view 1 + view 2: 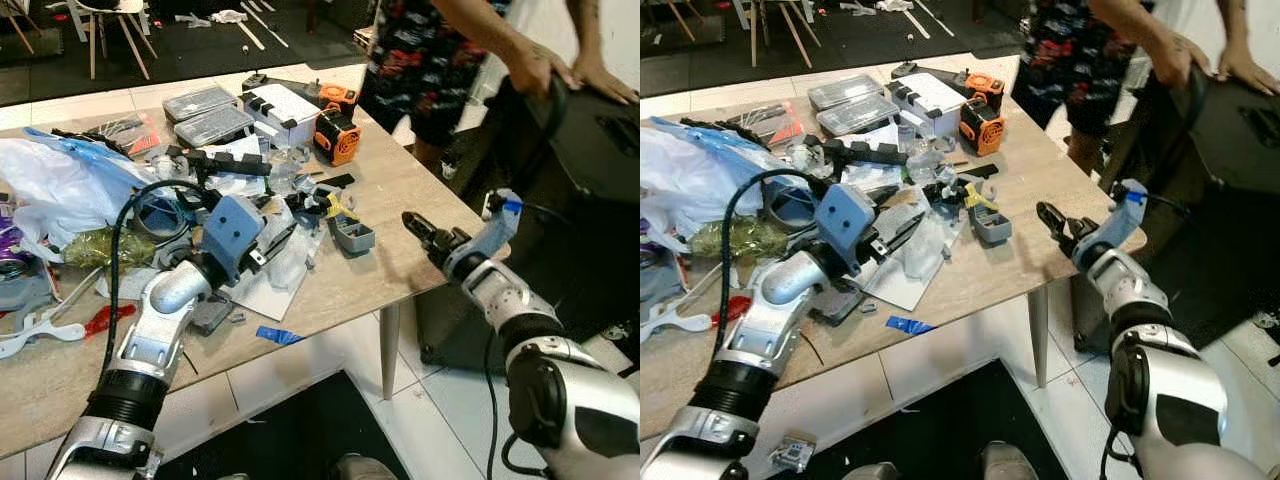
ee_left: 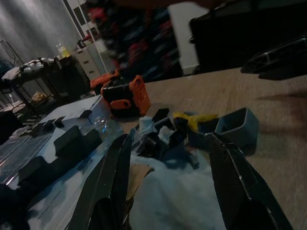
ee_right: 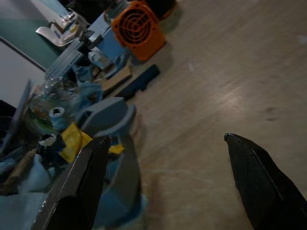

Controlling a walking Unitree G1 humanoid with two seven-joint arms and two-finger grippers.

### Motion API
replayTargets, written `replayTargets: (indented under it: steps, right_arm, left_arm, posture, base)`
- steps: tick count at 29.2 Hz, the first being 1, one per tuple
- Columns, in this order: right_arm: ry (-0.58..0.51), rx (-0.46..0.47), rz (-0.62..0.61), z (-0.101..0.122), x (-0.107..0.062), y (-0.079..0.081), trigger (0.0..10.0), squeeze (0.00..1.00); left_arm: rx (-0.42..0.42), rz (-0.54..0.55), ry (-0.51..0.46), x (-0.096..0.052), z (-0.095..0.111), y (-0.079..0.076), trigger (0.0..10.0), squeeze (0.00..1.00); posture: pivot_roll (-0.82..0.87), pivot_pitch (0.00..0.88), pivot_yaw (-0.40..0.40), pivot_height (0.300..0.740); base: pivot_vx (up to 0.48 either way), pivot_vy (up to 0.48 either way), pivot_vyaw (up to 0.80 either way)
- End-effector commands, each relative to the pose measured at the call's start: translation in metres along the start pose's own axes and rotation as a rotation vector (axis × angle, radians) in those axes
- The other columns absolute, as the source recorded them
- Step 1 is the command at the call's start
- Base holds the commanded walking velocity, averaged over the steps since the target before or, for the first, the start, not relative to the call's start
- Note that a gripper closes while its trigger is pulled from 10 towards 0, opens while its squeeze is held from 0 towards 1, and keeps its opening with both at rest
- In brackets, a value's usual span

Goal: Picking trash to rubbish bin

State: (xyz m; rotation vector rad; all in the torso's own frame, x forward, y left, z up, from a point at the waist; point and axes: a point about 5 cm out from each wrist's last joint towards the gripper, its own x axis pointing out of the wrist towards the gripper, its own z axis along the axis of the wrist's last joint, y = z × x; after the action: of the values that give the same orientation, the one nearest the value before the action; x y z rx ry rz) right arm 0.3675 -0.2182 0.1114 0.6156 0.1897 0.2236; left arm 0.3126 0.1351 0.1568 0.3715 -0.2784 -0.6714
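Trash: we are seeing the clear wrapper (image 1: 285, 262) lying just before our open left gripper (image 1: 283, 240).
Right gripper (image 1: 418, 228): we are holding it open over bare table (image 1: 420, 190).
Hidden: clutter is covering the wrapper's edges.

The person (image 1: 450, 50) beyond the right gripper's (image 3: 163, 158) spread jaws is cut off above the torso. Between the left gripper's (image 2: 168, 158) jaws, the clutter (image 2: 168, 136) includes the clear wrapper and black plastic parts.

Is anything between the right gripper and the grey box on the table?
Nothing visible. The right gripper is open over bare tabletop, aimed past the grey box; the wood between them is bare. The yellow scrap and the rest of the clutter lie beyond the box, on the left gripper's side.
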Motion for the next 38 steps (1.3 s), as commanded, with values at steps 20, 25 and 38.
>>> replayTargets:
  steps: [20, 25, 38]
  right_arm:
    - [0.151, 0.069, -0.001, -0.037, 0.012, 0.021, 10.0, 0.0]
    - [0.165, 0.062, -0.017, -0.04, 0.013, 0.022, 10.0, 0.0]
    - [0.209, 0.035, 0.023, -0.041, 0.016, 0.029, 0.0, 0.0]
  left_arm:
    - [0.082, -0.08, 0.048, -0.007, 0.004, 0.006, 10.0, 0.0]
    - [0.088, -0.087, 0.049, -0.007, 0.005, 0.007, 10.0, 0.0]
    - [0.104, -0.102, 0.051, -0.005, 0.007, 0.004, 10.0, 0.0]
  posture:
    - [0.02, 0.0, 0.005, 0.74]
    - [0.02, 0.0, 0.004, 0.74]
    - [0.02, 0.0, 0.003, 0.74]
  base:
    - [0.0, 0.0, 0.0]
    - [0.0, 0.0, 0.0]
    - [0.0, 0.0, 0.0]
